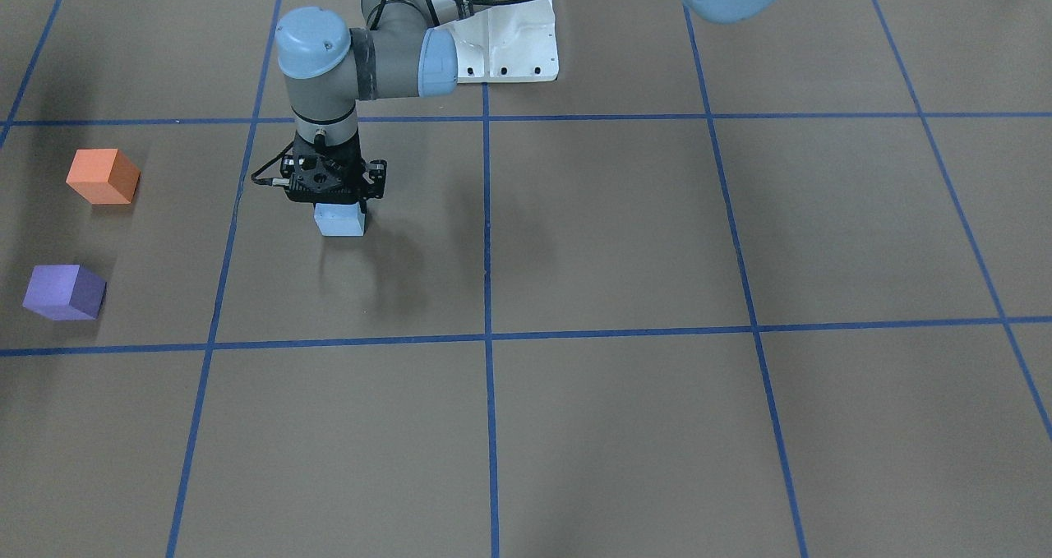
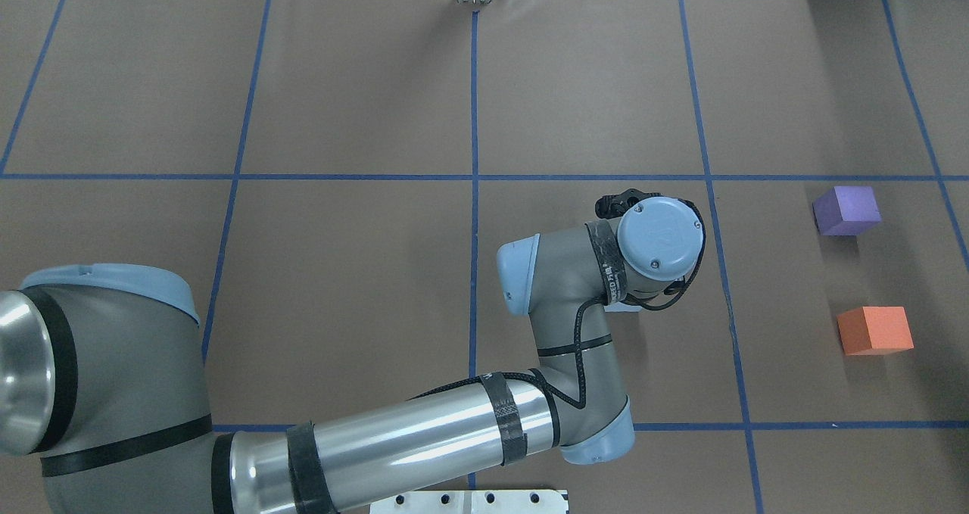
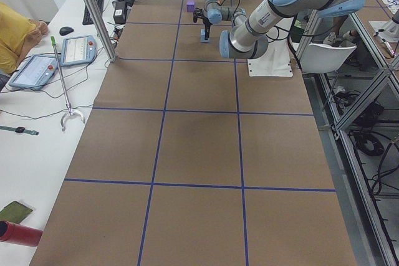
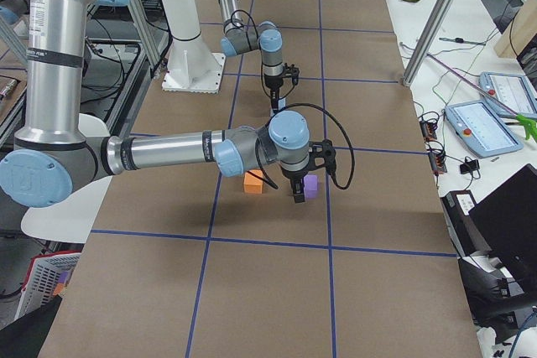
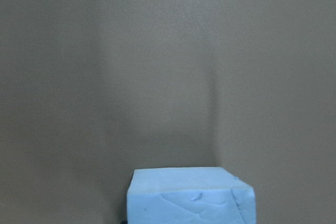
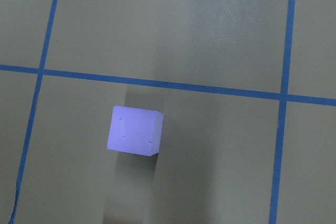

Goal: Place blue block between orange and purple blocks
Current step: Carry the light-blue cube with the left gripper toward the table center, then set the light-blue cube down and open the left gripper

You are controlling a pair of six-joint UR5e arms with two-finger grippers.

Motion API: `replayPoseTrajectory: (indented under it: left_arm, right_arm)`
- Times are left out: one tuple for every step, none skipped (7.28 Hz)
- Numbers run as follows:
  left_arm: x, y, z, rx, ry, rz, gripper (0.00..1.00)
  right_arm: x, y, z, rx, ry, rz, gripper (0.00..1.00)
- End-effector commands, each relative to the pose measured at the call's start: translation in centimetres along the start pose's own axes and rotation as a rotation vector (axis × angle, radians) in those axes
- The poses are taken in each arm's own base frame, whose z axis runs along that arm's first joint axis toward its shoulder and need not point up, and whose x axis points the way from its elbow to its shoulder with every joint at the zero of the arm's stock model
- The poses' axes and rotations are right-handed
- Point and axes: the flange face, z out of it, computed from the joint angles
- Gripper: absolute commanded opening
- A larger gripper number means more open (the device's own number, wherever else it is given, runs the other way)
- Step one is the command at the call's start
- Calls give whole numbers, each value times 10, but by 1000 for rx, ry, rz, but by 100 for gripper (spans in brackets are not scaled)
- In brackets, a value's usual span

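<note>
My left arm reaches across to the table's right half. Its gripper (image 1: 339, 211) points down and is opening around the light blue block (image 1: 339, 221). The block fills the bottom of the left wrist view (image 5: 191, 195). I cannot tell whether it touches the table. The orange block (image 1: 103, 176) and the purple block (image 1: 64, 292) stand apart from each other, well beyond the gripper toward the table's right end. The right gripper (image 4: 296, 194) shows in the exterior right view, high over the purple block (image 6: 135, 130). It is open.
Brown paper with a blue tape grid (image 1: 486, 336) covers the table. The white robot base (image 1: 509, 48) stands at its robot-side edge. There is a gap of bare paper (image 2: 859, 272) between the orange block (image 2: 874, 330) and the purple block (image 2: 846, 210).
</note>
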Motion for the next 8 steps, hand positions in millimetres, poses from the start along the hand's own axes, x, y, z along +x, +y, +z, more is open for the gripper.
replayPoseTrajectory:
  left_arm:
    - [4, -16, -36, 9, -17, -10, 100]
    - [4, -24, -82, 6, -44, -27, 100]
    - [-16, -37, -119, -4, -63, -3, 100]
    - [-73, -50, -146, -25, -58, 18, 100]
    - [-153, -60, -162, -24, -35, 23, 100]
    - [-238, -60, -172, -20, -33, 57, 100]
    - [-318, -67, -188, -5, -52, 112, 100]
    - [-375, -87, -200, -40, -55, 93, 100]
  right_arm:
    - [-5, -5, -3, 12, -8, -10, 100]
    - [-16, -9, 4, 0, -17, -27, 100]
    - [-26, -15, 5, 1, -24, -47, 100]
    - [-49, -17, 14, -20, -38, -24, 100]
    - [-95, -25, 18, -29, -60, 43, 100]
    - [-137, -27, 25, -33, -92, 98, 100]
    - [-192, -29, 56, -37, -104, 157, 100]
    - [-269, -26, 104, -16, -85, 196, 99]
